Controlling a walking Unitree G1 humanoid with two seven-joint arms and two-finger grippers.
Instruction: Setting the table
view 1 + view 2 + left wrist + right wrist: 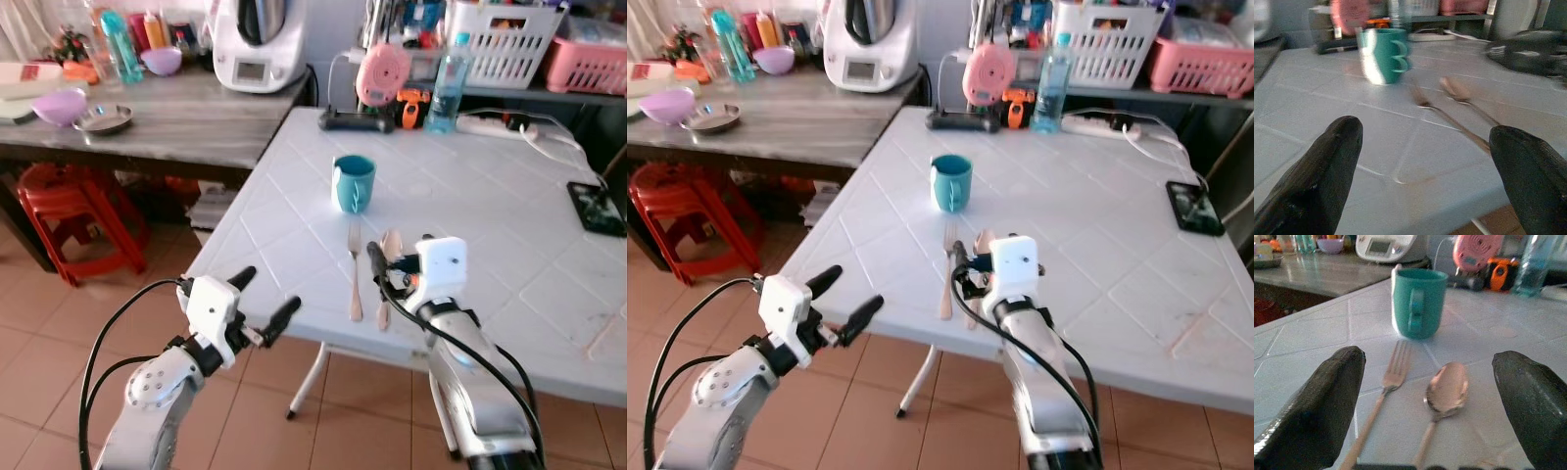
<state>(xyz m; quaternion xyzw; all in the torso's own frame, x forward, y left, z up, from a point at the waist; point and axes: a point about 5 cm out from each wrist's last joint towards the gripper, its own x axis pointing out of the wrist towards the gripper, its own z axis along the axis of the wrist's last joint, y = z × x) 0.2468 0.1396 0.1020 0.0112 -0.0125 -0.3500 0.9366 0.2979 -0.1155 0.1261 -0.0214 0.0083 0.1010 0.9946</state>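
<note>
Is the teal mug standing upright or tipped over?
Upright. The mug stands on its base on the table, rim up and level, handle vertical, just beyond the fork and spoon.

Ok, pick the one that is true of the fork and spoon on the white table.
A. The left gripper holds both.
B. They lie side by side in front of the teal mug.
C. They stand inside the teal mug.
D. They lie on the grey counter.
B: the fork and spoon lie flat, side by side on the white table, just short of the teal mug.
</note>
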